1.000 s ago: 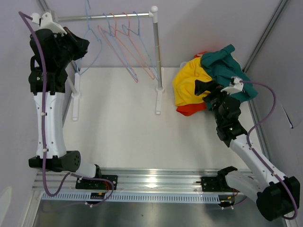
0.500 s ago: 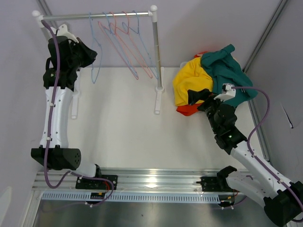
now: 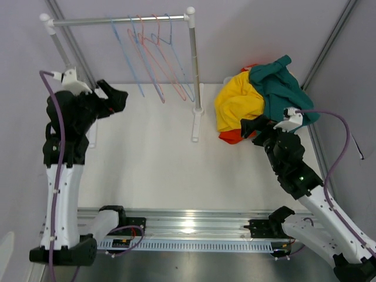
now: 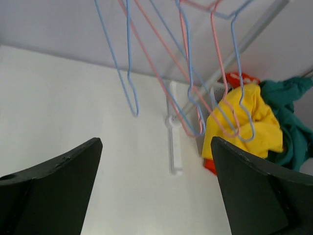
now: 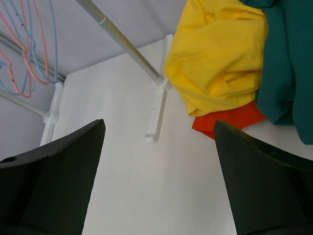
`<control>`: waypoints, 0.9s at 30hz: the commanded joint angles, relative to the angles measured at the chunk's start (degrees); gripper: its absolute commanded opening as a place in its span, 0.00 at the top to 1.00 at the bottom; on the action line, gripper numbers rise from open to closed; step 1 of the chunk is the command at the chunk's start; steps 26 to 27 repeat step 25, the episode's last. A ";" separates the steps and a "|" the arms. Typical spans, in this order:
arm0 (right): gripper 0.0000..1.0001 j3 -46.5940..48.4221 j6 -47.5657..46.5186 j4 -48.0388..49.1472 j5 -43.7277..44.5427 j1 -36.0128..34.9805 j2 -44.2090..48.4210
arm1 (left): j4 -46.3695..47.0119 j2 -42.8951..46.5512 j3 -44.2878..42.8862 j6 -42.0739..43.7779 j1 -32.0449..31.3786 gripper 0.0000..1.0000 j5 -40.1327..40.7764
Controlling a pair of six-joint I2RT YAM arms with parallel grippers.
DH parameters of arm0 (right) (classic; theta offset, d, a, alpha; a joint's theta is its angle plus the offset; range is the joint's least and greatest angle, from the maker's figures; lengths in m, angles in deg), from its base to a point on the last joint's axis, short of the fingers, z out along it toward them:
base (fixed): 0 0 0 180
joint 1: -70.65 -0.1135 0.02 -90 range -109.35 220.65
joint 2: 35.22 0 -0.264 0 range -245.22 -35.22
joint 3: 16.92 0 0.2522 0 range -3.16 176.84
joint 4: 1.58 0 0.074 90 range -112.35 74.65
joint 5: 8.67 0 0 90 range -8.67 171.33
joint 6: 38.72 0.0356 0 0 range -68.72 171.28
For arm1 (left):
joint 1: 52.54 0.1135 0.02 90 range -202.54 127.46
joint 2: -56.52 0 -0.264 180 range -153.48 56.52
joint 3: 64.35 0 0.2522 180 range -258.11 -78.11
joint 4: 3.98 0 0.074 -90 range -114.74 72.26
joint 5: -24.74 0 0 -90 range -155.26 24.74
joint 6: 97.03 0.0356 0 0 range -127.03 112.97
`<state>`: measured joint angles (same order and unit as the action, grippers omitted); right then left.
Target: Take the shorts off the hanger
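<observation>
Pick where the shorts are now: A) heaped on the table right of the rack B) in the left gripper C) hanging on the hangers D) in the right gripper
A: the shorts lie heaped on the table beside the rack; the hangers are bare, and the left gripper and right gripper are open, empty.

The left claw (image 4: 156,143) is holding its two dark fingers (image 4: 56,183) spread wide, with only bare white desk (image 4: 73,98) showing between them. Just above and ahead of it, thin wire hangers are dangling bare: a blue hanger (image 4: 128,73) nearest, pink hangers (image 4: 161,83) and more blue ones overlapping behind. Straight ahead the rack's white foot (image 4: 174,147) is lying on the desk, its grey post (image 4: 244,41) slanting up to the right. Ahead and to the right, the yellow shorts (image 4: 249,122) are lying heaped against the teal shorts (image 4: 293,125), the red-orange shorts (image 4: 211,165) peeking out beneath.
</observation>
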<state>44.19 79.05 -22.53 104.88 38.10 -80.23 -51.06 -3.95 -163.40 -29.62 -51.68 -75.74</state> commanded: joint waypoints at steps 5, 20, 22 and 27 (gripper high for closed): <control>0.01 -1.20 0.97 -10.22 -5.61 -0.40 14.84 | 7.65 22.56 24.54 3.87 -0.34 0.01 -4.90; 0.01 -7.80 6.86 -20.06 -11.43 -0.40 32.26 | 5.98 43.33 43.37 5.80 -2.09 0.03 -6.04; 0.00 -7.63 6.51 -21.81 -10.02 -0.40 33.84 | 6.34 43.15 43.46 5.80 -2.09 0.02 -6.31; 0.00 -7.98 4.93 -23.57 -8.26 -0.40 35.08 | 6.43 42.80 43.46 6.06 -2.09 0.02 -5.43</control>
